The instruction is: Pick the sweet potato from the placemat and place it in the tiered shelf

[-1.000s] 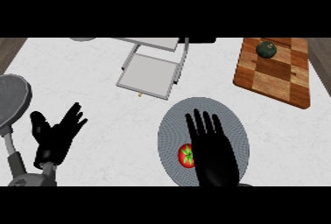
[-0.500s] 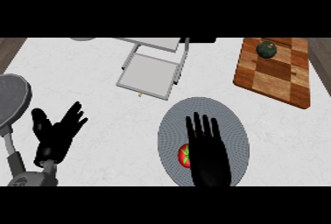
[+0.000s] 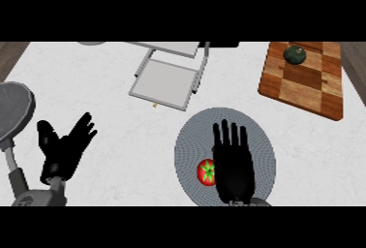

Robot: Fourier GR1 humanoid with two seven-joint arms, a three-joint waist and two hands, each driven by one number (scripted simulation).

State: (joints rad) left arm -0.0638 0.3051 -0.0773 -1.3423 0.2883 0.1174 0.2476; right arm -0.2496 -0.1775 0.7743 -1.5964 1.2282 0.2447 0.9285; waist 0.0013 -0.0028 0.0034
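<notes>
Little has changed since half a second ago: the right hand (image 3: 235, 167) sits a hair farther up the mat, and the tomato (image 3: 205, 172) has not budged.

We're looking down on a pale, faintly marbled counter (image 3: 107, 106), with strips of dark wood showing past its far corners.

Nearest us, that right hand is flat, palm down, fingers straight and pointing away. It has hold of nothing. It hangs over a round grey placemat (image 3: 191, 140) with a fine ribbed weave.

And the thing on the mat? It looks like a tomato, not a sweet potato: small, round and bright red, with a green star of leaves on top. It lies on the near left part of the mat, right against the thumb side of the hand. Whether the two touch, I cannot tell.

Over on the near left, the left hand (image 3: 64, 152) rests open above bare counter, fingers spread and up, nothing in it. Beside it, at the left edge, lies a grey frying pan, its handle toward us.

Farther back, beyond the mat, there's the shelf (image 3: 163, 83): light grey trays in a thin frame, set at a slant, with nothing on the lower tray. The upper tier runs out of view at the top.

Far right, a wooden cutting board (image 3: 307, 85) in checkered browns lies at an angle, with a dark green ball (image 3: 295, 54) sitting near its far end.
</notes>
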